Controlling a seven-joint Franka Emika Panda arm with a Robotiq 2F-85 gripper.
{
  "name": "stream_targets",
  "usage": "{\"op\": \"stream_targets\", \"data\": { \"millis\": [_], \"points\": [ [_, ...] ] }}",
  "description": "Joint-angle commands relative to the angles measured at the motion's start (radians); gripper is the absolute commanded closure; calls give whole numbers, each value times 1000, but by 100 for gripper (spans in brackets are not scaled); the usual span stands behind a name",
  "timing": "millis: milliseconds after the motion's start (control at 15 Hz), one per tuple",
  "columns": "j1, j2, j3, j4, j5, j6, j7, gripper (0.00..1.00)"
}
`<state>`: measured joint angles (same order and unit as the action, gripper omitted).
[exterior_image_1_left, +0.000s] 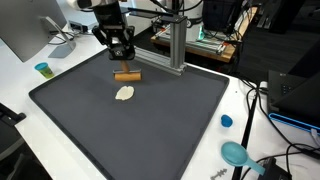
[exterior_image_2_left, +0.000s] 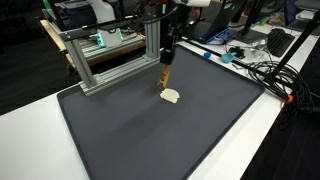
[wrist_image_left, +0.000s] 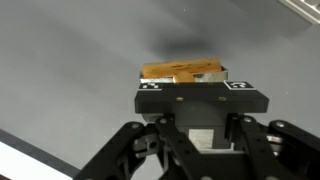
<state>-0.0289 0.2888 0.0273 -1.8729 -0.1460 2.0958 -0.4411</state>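
Where the mat (exterior_image_1_left: 60, 120) meets the aluminium frame (exterior_image_1_left: 165, 55), in an exterior view, my gripper (exterior_image_1_left: 124, 63) is clamped on a wooden roller (exterior_image_1_left: 126, 74). The roller's long axis runs at a slant to that framed edge. 1 pale lump (exterior_image_1_left: 125, 93) lies just beside the roller, toward the mat's middle, and open mat runs on to the other 3 edges. In an exterior view from elsewhere, the roller (exterior_image_2_left: 165, 80) sits directly under the gripper (exterior_image_2_left: 165, 66), with the lump (exterior_image_2_left: 171, 96) near but apart. In the wrist view, the roller (wrist_image_left: 185, 72) lies crosswise at my fingertips (wrist_image_left: 150, 95). It hangs clear of the mat.
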Motion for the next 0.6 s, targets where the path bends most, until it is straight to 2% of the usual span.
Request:
{"op": "stream_targets", "data": {
  "millis": [0, 333, 533],
  "points": [
    [-9, 7, 8, 6, 36, -3, 8, 78],
    [-30, 25, 4, 0, 122, 89, 37, 78],
    [-33, 54, -8, 10, 100, 157, 60, 78]
  ]
}}
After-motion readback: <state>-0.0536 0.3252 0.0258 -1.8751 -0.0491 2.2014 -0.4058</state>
